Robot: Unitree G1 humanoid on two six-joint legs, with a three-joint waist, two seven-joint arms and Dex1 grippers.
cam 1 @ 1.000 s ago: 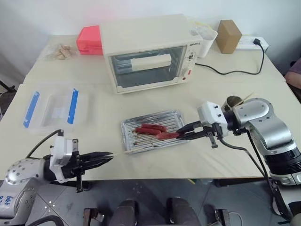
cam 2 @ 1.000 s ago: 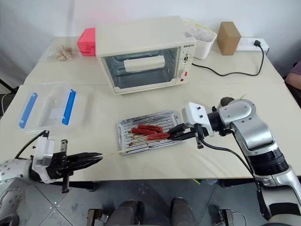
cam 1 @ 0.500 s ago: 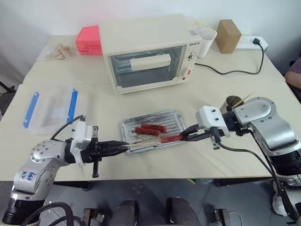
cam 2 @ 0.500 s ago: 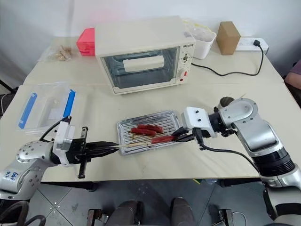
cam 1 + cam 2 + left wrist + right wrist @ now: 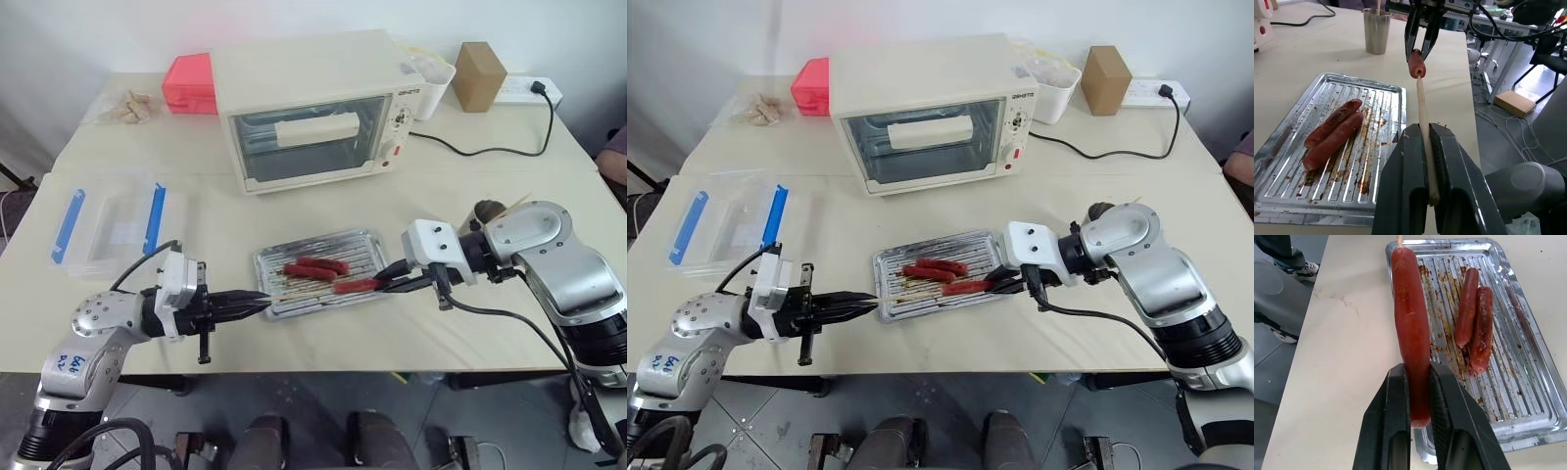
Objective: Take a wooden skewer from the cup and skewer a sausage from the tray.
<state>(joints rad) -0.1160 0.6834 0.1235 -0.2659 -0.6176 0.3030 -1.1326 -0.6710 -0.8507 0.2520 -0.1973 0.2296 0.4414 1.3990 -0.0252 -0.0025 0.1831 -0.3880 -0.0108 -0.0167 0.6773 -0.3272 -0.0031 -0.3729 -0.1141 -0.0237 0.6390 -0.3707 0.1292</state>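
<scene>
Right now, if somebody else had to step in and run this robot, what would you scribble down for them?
Left hand: shut on the thin pale wooden skewer, pointed at the sausage's end.
Right hand: shut on one glossy red sausage, held over the near edge of the shiny silver ridged metal tray.
Two more sausages lie in the tray. The small grey-brown cup stands behind the right arm with a skewer in it.
Done: skewer taken, sausage lifted.
Left: the tip meets the sausage's end; push it in lengthwise.
</scene>
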